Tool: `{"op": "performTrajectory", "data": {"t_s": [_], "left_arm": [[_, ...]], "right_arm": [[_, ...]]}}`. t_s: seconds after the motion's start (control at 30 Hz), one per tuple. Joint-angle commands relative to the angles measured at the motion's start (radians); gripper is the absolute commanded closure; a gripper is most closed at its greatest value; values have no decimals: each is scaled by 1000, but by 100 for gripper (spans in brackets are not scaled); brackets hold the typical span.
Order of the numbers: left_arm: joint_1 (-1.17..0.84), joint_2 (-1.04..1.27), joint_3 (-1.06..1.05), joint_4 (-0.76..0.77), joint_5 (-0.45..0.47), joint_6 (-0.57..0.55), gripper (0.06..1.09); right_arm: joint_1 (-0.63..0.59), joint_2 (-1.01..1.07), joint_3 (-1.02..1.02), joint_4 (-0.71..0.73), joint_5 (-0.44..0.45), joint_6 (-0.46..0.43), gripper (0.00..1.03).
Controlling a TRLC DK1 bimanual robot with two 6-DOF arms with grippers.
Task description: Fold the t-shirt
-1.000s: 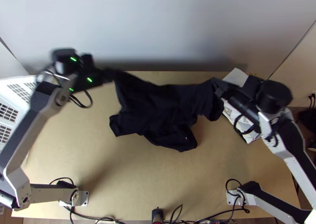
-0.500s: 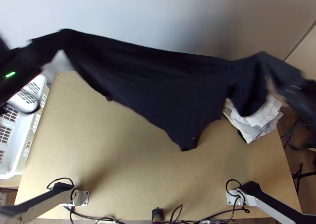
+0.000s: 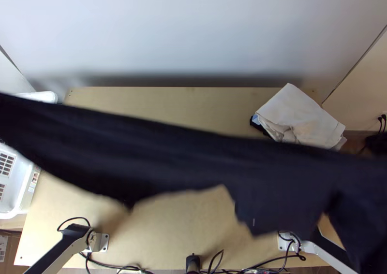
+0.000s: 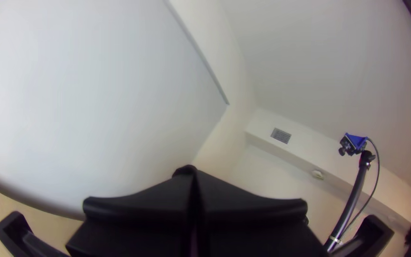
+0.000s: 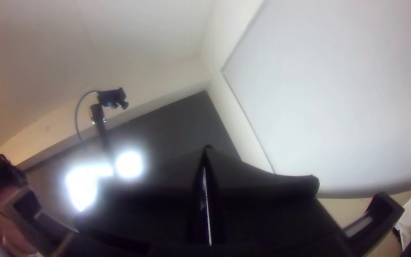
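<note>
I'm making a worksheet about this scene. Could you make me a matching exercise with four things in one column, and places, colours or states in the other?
1. T-shirt
2. Basket
3. Pale cloth
4. Left arm's base

A. Toward the far right of the table
B. Near left corner
C. Dark, stretched out wide
D. White, with openings in its sides

Pairs: 1-C, 2-D, 3-A, 4-B

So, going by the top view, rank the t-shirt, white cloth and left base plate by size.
1. T-shirt, raised toward the camera, so it looks extra large
2. White cloth
3. Left base plate
</note>
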Motion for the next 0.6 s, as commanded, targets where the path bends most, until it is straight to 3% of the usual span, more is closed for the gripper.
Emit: {"op": "performTrajectory", "data": {"t_s": [0.0, 0.1, 0.23, 0.3, 0.43, 0.57], "left_arm": [[6, -35, 19, -36, 38, -31, 105], [6, -48, -80, -41, 72, -39, 105], [4, -130, -503, -41, 119, -35, 105], [3, -138, -705, -24, 119, 39, 105], [10, -23, -1000, 160, 118, 88, 105], [27, 258, -1067, 398, 96, 104, 105]], "right_arm": [[-1, 0, 43, -8, -138, 74, 100], [2, -43, -102, -9, -184, 67, 100], [2, -199, -610, 110, -177, 59, 100], [-8, -262, -860, 199, -159, 58, 100], [-85, -287, -1251, 362, -161, 19, 100], [-157, -192, -1457, 624, -147, 22, 100]]}}
